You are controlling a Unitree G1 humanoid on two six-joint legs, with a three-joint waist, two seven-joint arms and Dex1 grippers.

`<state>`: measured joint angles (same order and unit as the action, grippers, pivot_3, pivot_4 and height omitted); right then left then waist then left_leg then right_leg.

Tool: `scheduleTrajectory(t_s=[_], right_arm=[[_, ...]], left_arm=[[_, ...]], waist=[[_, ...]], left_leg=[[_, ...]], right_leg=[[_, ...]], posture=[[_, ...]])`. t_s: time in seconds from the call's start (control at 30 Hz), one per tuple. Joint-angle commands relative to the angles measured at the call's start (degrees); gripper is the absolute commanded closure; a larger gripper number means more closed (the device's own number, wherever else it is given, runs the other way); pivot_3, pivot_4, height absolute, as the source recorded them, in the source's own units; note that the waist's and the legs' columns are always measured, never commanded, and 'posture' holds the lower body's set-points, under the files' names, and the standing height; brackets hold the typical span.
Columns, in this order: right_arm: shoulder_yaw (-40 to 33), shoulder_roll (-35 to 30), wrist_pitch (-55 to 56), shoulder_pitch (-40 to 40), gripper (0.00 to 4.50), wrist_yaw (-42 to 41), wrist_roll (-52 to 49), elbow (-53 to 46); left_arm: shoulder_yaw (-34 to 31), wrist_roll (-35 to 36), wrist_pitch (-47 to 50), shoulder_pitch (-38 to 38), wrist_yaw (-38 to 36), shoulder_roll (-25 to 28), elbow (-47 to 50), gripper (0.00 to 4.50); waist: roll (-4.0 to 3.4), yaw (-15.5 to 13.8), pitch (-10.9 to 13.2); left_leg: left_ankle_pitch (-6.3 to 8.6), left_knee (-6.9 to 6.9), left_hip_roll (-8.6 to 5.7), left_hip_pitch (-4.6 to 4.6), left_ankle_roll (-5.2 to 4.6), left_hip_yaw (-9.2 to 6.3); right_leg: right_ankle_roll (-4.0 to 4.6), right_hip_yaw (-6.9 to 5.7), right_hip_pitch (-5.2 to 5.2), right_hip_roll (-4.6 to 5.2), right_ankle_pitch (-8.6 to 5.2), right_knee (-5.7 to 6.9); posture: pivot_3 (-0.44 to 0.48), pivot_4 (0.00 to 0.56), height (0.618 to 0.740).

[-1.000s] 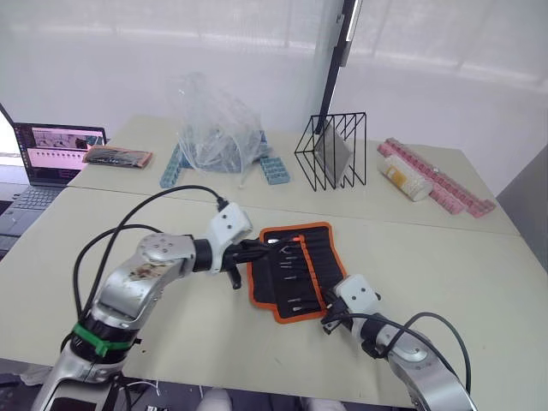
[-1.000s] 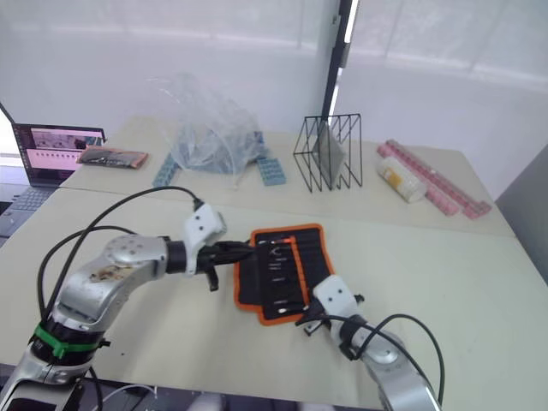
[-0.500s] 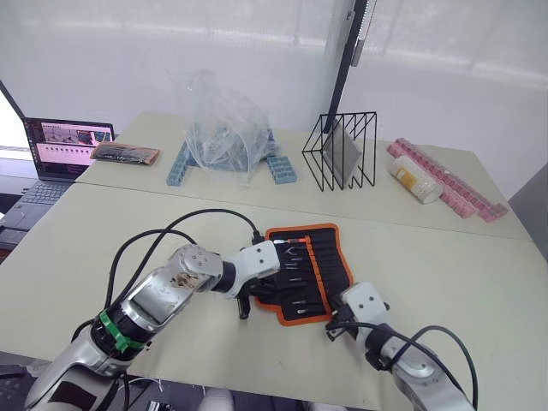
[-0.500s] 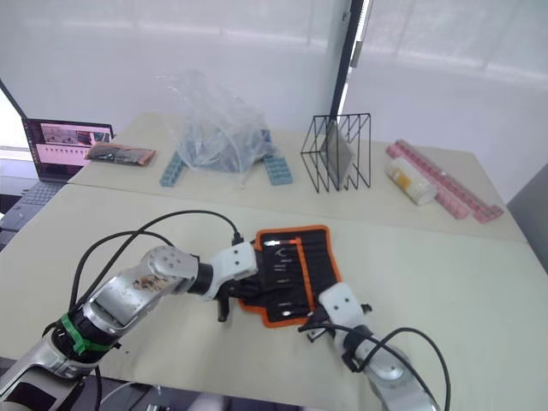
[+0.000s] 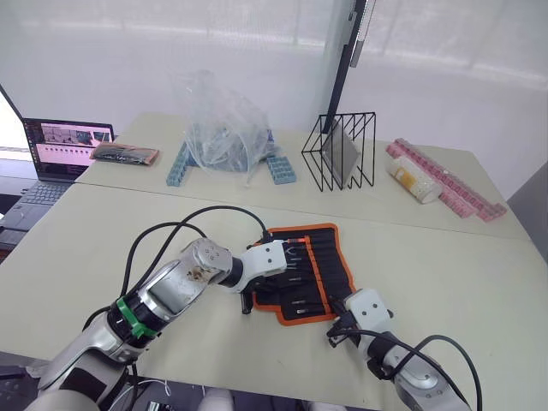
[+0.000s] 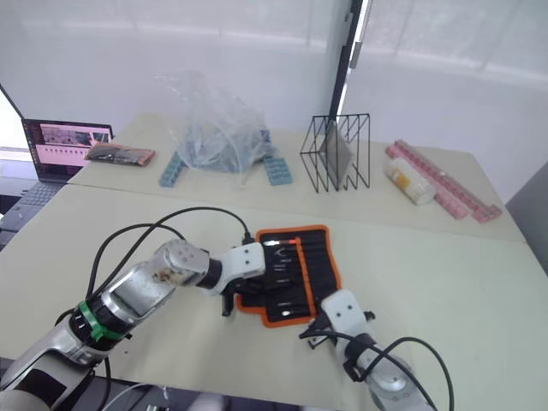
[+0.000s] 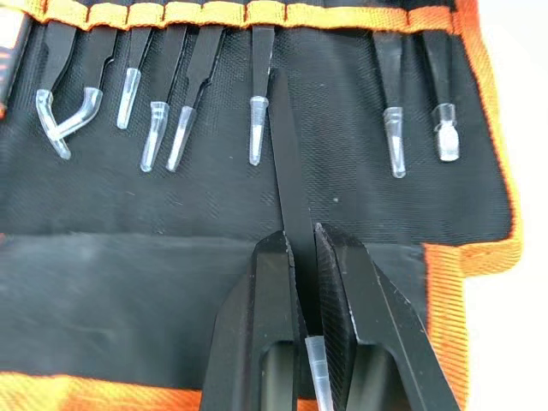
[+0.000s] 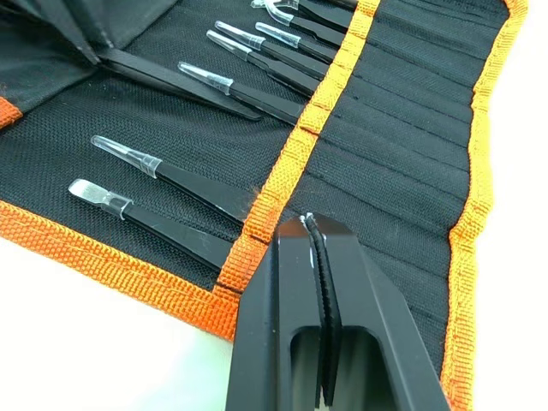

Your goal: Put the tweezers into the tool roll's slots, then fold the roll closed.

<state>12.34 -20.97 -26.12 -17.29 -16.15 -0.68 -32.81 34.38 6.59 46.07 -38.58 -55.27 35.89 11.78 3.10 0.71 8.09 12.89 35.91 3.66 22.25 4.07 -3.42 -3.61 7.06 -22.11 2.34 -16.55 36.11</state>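
Tweezer (image 7: pixel 288 184) tip hidden between jaws

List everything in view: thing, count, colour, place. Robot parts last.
Roll: one, black with orange edging, open on the near table.
Tweezers: eight slotted in the roll, black with clear tip caps; a ninth held, aimed at an empty slot.
Laptop: one, open, far left.
Packet: one, dark, beside the laptop.
Plastic bag: one, clear, on the far table.
Blue trays: under the bag; count unclear.
Wire rack: one, black, far table.
Pink strip: far right.
Left gripper: jaws shut on the ninth tweezer.
Right gripper: jaws shut, empty, over the roll's near edge.
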Motion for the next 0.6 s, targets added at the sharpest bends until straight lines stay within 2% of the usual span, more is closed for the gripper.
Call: scheduleTrajectory(t_s=[0.03, 0.6], right_arm=[[2.48, -0.80, -7.01, -4.45, 4.50, -0.60, 0.92, 8.25], [2.67, -0.01, -7.10, -3.38, 4.50, -0.16, 1.00, 8.96]], left_arm=[[1.02, -1.65, -1.73, -2.30, -1.67, -0.69, 0.07, 4.48], [2.90, -4.91, -0.61, -5.92, -5.87, -1.04, 0.33, 4.48]], waist=[[0.00, 0.00, 0.00], [0.00, 0.08, -0.02]], left_leg=[[0.00, 0.00, 0.00, 0.00, 0.00, 0.00], [-0.01, 0.05, 0.01, -0.01, -0.01, 0.00]], right_leg=[[0.00, 0.00, 0.00, 0.00, 0.00, 0.01], [0.00, 0.02, 0.00, -0.04, 0.00, 0.11]], posture=[[0.000, 0.150, 0.720], [0.000, 0.150, 0.720]])
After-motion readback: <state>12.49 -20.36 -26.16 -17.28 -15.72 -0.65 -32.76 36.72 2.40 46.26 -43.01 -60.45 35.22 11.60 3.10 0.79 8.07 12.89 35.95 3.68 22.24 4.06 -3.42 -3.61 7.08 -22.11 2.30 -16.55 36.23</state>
